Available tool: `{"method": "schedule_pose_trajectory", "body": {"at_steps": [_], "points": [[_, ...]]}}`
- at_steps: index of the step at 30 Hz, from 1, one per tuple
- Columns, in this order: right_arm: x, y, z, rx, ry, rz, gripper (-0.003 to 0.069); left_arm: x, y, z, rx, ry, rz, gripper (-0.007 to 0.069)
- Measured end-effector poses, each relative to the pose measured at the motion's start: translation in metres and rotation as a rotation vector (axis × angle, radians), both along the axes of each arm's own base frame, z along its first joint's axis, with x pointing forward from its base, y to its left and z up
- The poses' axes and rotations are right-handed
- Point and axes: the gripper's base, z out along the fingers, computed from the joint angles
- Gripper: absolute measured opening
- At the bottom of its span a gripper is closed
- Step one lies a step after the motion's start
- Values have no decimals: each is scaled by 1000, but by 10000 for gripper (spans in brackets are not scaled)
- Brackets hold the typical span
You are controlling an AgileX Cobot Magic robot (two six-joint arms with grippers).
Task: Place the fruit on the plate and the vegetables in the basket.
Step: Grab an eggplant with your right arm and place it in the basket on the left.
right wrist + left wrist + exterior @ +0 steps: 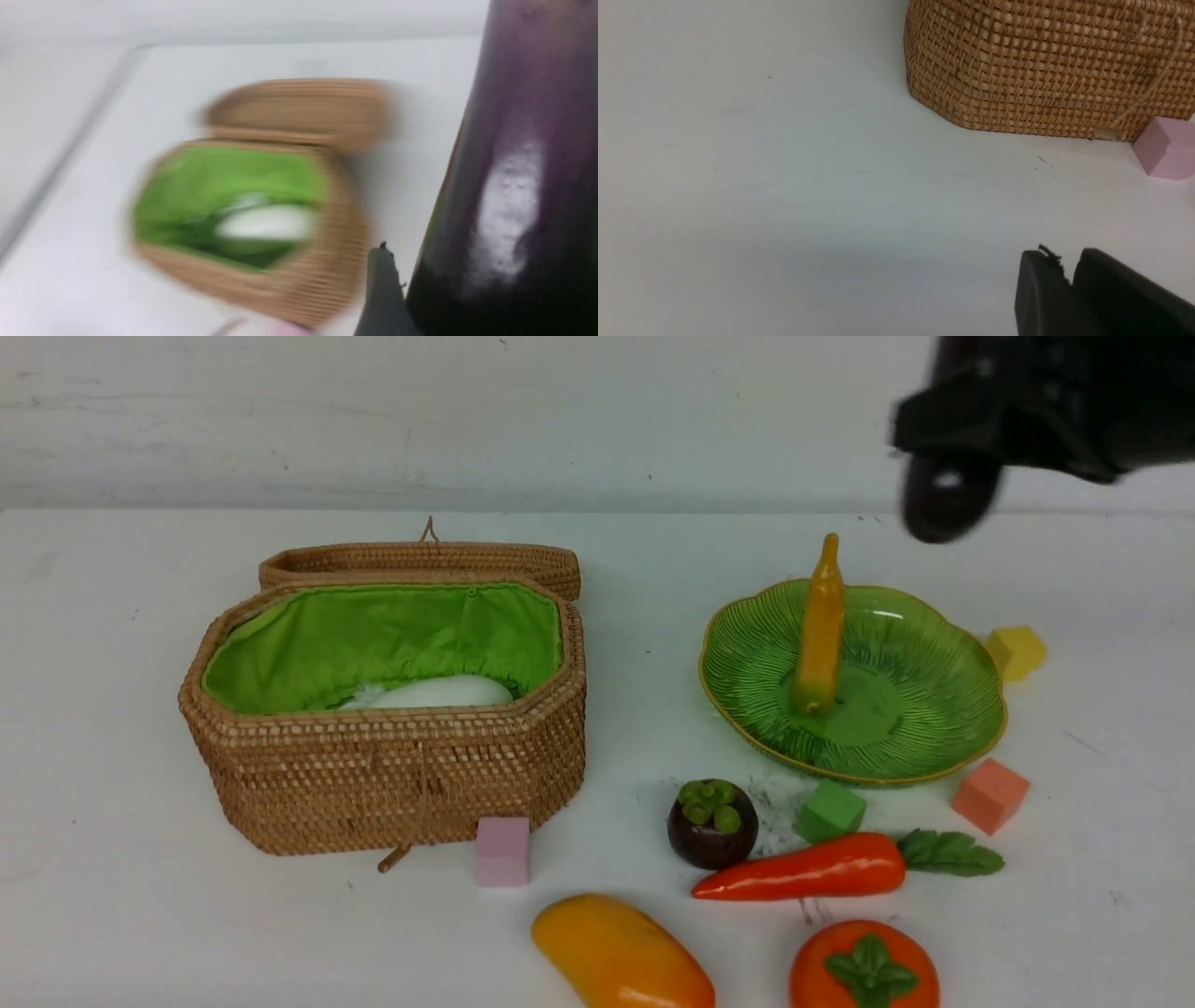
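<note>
Upper right, the blurred right gripper seems to clasp the eggplant; the left gripper sits nearly closed, empty.

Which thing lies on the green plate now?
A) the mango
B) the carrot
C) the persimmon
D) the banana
D: the banana rests on the plate, while the carrot, the mango and the persimmon lie on the table in front of it.
</note>
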Motion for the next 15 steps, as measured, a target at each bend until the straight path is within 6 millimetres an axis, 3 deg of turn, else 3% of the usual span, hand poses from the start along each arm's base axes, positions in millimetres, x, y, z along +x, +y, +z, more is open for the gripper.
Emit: {"method": "schedule_pose_trajectory", "body": {"at_steps": [1, 2, 4, 8, 9, 10, 11, 15], "points": [[2, 1, 0, 0, 1, 0, 437, 0, 0, 0, 0, 0, 0, 102], [13, 29, 0, 3, -31, 97, 437, 0, 0, 0, 0, 0, 0, 103], [30, 63, -4, 2, -61, 191, 437, 0, 0, 0, 0, 0, 0, 103], [68, 127, -23, 7, -92, 302, 437, 0, 0, 0, 0, 0, 0, 105], [71, 128, -25, 6, -92, 302, 437, 0, 0, 0, 0, 0, 0, 105], [88, 155, -45, -4, -96, 337, 437, 0, 0, 0, 0, 0, 0, 107], [95, 169, -55, -7, -103, 353, 437, 0, 0, 0, 0, 0, 0, 108], [113, 209, -92, -41, -123, 393, 437, 0, 0, 0, 0, 0, 0, 112]]}}
